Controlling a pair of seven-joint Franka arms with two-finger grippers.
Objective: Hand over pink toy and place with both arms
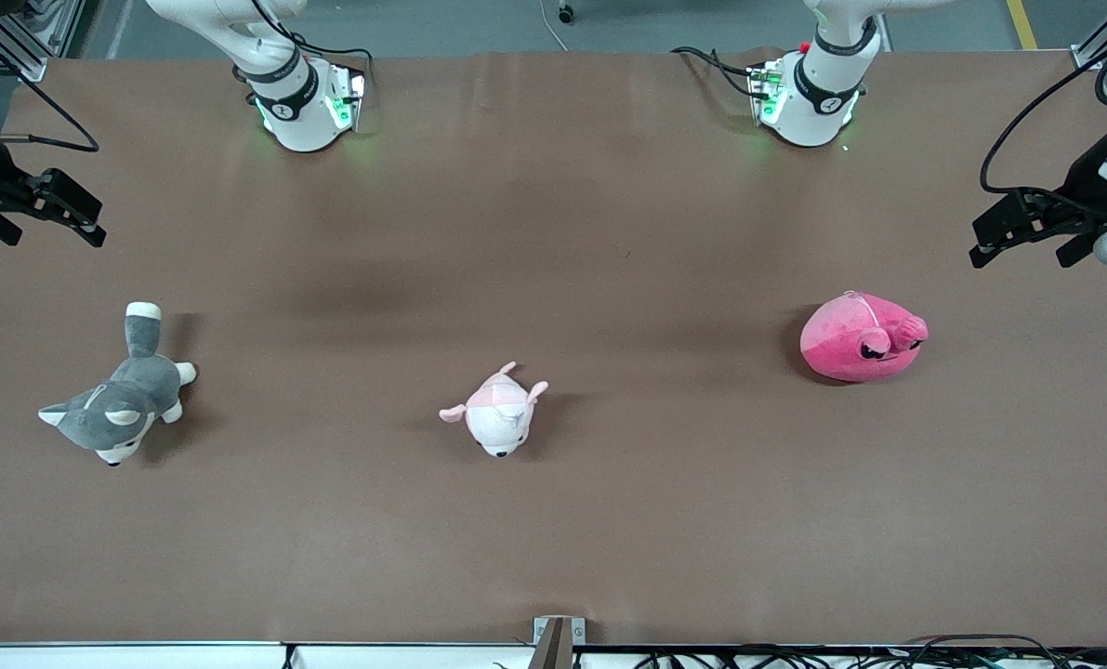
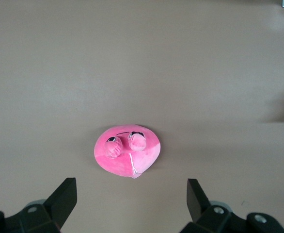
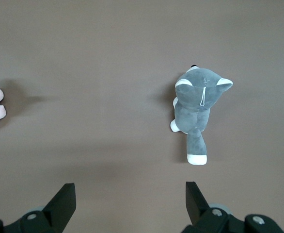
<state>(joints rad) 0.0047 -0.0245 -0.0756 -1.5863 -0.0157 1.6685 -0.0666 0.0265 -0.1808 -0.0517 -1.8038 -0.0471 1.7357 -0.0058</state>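
Observation:
The pink toy (image 1: 862,337), a round hot-pink plush with a lighter-pink head and black eyes, lies on the brown table toward the left arm's end. It shows in the left wrist view (image 2: 126,151) too. My left gripper (image 1: 1027,232) hangs open and empty in the air at the table's edge, beside the pink toy; in its wrist view (image 2: 131,201) the jaws stand wide apart. My right gripper (image 1: 46,212) hangs open and empty at the right arm's end of the table, over bare table near the grey husky; its wrist view (image 3: 130,201) shows wide jaws.
A grey-and-white husky plush (image 1: 121,395) lies toward the right arm's end, seen also in the right wrist view (image 3: 198,108). A small pale pink-and-white plush animal (image 1: 499,413) lies mid-table, nearer the front camera. The two arm bases (image 1: 307,102) (image 1: 809,93) stand along the back edge.

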